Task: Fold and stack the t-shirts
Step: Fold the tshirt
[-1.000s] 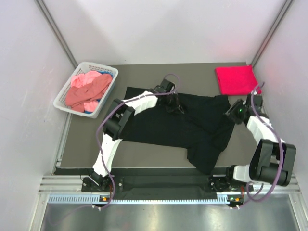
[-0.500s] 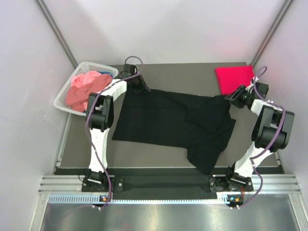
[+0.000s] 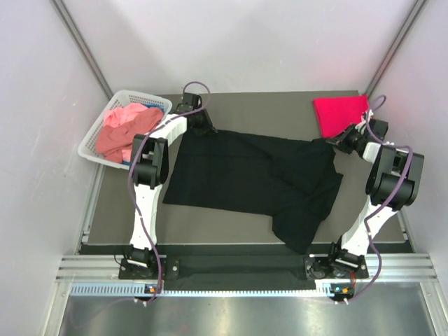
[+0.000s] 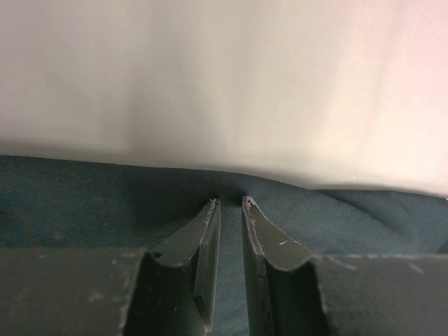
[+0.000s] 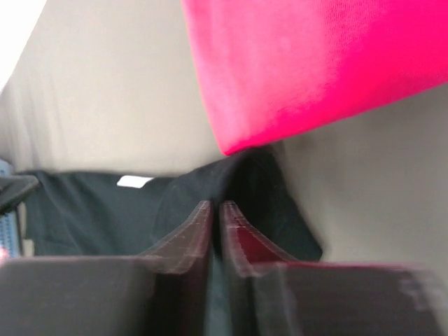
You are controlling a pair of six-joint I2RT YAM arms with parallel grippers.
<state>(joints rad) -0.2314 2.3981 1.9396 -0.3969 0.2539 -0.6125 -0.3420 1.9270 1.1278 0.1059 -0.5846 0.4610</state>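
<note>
A black t-shirt (image 3: 252, 178) lies spread across the grey mat, pulled out left to right. My left gripper (image 3: 201, 126) is slightly open at its far left edge; the left wrist view shows the jaws nearly closed with dark cloth (image 4: 315, 217) under them. My right gripper (image 3: 343, 142) is shut on the shirt's far right corner (image 5: 238, 182), next to a folded crimson red t-shirt (image 3: 341, 115), which fills the top of the right wrist view (image 5: 315, 63). Salmon pink shirts (image 3: 126, 133) lie in the basket, with a bit of blue cloth beneath.
A white lattice basket (image 3: 94, 150) stands at the far left of the mat (image 3: 210, 224). Grey walls enclose the back and sides. A metal rail runs along the near edge under the arm bases.
Both arms have swung outward: the left gripper went from the shirt's middle to its far left edge, the right gripper up toward the red shirt. The black shirt lies about as wide as before.
</note>
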